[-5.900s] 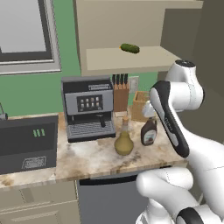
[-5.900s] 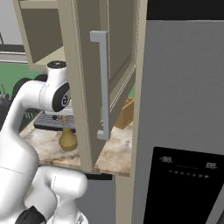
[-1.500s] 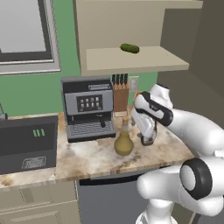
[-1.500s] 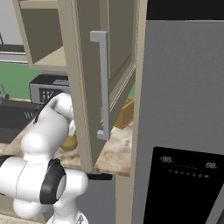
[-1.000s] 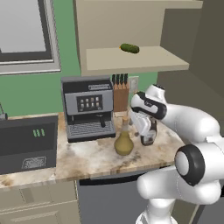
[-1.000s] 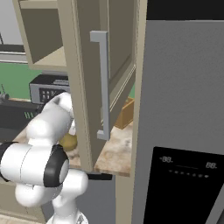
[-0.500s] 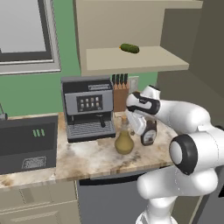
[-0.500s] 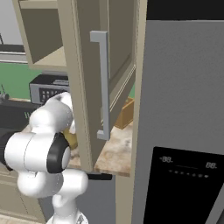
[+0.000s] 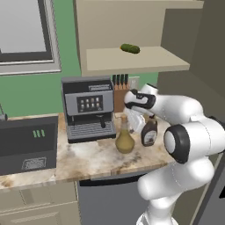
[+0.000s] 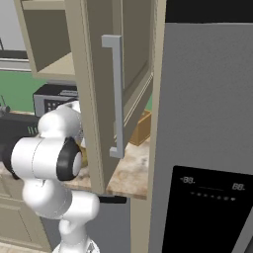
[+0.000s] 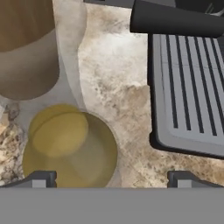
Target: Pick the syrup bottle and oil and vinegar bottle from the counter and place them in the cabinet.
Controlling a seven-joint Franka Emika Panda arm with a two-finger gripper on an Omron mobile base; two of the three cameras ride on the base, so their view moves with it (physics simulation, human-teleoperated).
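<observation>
The oil and vinegar bottle (image 9: pixel 125 139), a clear cruet with an olive-yellow belly, stands on the counter (image 9: pixel 83 160) before the coffee machine. Just right of it is the syrup bottle (image 9: pixel 149 132), dark brown with a pale label. My gripper (image 9: pixel 134 119) hangs beside the cruet's neck, pointing down. In the hand view the gripper (image 11: pixel 111 178) is open and the oil and vinegar bottle (image 11: pixel 68 148) lies below, close to the left fingertip (image 11: pixel 40 178). A brown rounded body (image 11: pixel 26 43) at the upper left is the cruet's cork stopper. The cabinet shelf (image 9: pixel 132 61) is above.
A green pickle (image 9: pixel 130 48) lies on the shelf. The coffee machine (image 9: pixel 88 107) and its drip tray (image 11: pixel 188 92) are beside the cruet. A knife block (image 9: pixel 121 87) stands behind, a black sink (image 9: pixel 26 143) at left. The open cabinet door (image 10: pixel 99 89) and fridge (image 10: pixel 207 123) are at right.
The hand has shifted slightly left, from above the syrup bottle toward the oil and vinegar bottle. The jaws stayed open and both bottles stand where they were.
</observation>
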